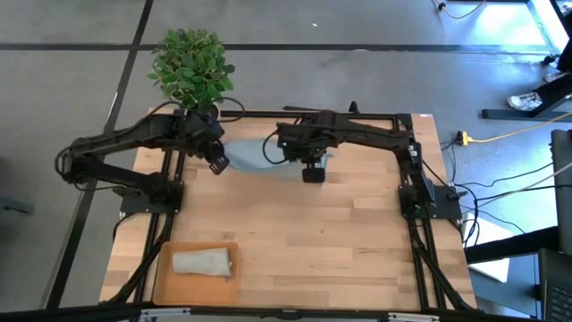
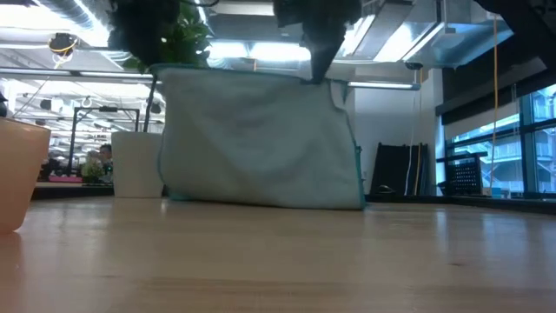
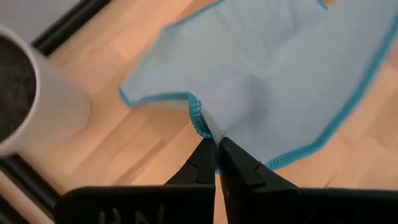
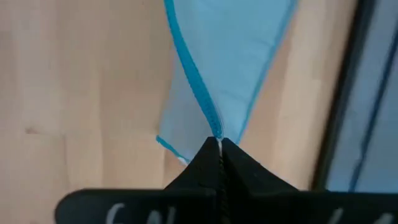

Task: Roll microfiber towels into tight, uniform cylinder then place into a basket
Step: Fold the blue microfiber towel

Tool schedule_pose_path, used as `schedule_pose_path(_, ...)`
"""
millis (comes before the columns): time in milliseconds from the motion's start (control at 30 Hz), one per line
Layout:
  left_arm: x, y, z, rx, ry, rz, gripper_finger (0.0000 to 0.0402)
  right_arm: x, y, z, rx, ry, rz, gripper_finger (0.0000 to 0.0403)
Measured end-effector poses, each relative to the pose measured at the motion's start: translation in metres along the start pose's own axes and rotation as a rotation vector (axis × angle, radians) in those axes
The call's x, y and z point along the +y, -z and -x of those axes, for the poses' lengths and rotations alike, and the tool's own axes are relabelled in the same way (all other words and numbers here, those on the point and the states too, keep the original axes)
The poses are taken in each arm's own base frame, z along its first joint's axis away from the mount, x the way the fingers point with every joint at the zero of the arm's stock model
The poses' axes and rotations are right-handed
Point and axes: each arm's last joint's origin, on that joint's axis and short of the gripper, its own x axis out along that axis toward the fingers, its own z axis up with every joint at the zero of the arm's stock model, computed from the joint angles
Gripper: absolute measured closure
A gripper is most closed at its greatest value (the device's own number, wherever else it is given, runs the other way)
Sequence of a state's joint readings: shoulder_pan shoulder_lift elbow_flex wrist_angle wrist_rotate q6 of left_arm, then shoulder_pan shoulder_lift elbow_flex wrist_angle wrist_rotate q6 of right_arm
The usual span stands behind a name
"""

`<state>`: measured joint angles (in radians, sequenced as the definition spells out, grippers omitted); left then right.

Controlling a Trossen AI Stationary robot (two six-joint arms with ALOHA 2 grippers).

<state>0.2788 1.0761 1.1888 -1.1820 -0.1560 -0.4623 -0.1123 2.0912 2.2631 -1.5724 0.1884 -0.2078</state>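
- Now my left gripper [image 3: 216,144] and right gripper [image 4: 219,144] each pinch a corner of the blue towel [image 2: 261,143], hanging between them.
- Thin hems could slip free.
- Nearby plant pot [image 3: 31,93] may snag it.

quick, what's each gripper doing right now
left gripper: closed, holding the edge of the light blue towel
right gripper: closed, holding the same towel's edge

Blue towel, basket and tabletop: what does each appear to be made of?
Blue towel: soft matte woven cloth, probably microfiber; it drapes and puckers where the left tool pinches it, with a stitched teal hem. Basket: orange-tan, smooth rounded rim, likely plastic, though silicone is possible. Tabletop: pale wood planks with visible grain and seams, satin finish.
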Motion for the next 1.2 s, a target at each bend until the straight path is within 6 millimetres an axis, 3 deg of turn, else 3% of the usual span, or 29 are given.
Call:
schedule_pose_path(167, -0.004, -0.003, 0.008, -0.021, 0.038, -0.182, 0.0401, -0.005, 0.012, 0.025, -0.065, 0.035, -0.014, 0.0399)
schedule_pose_path(433, -0.005, -0.008, 0.015, -0.07, 0.05, -0.37, 0.0401, -0.015, 0.048, 0.079, -0.193, 0.074, -0.084, 0.0399)
schedule_pose_path(633, -0.008, -0.013, 0.015, -0.124, 0.061, -0.442, 0.0401, -0.022, 0.067, 0.102, -0.261, 0.055, -0.115, 0.0399)
schedule_pose_path(767, -0.01, -0.016, 0.015, -0.152, 0.07, -0.414, 0.0401, -0.022, 0.067, 0.1, -0.268, 0.022, -0.071, 0.0399)
schedule_pose_path(1000, -0.012, -0.021, 0.016, -0.196, 0.092, -0.192, 0.0401, -0.025, 0.064, 0.075, -0.192, 0.01, -0.004, 0.0399)
schedule_pose_path(1200, -0.018, -0.036, 0.01, -0.308, 0.059, -0.155, 0.0401, -0.044, 0.069, 0.06, -0.149, 0.016, -0.043, 0.0399)
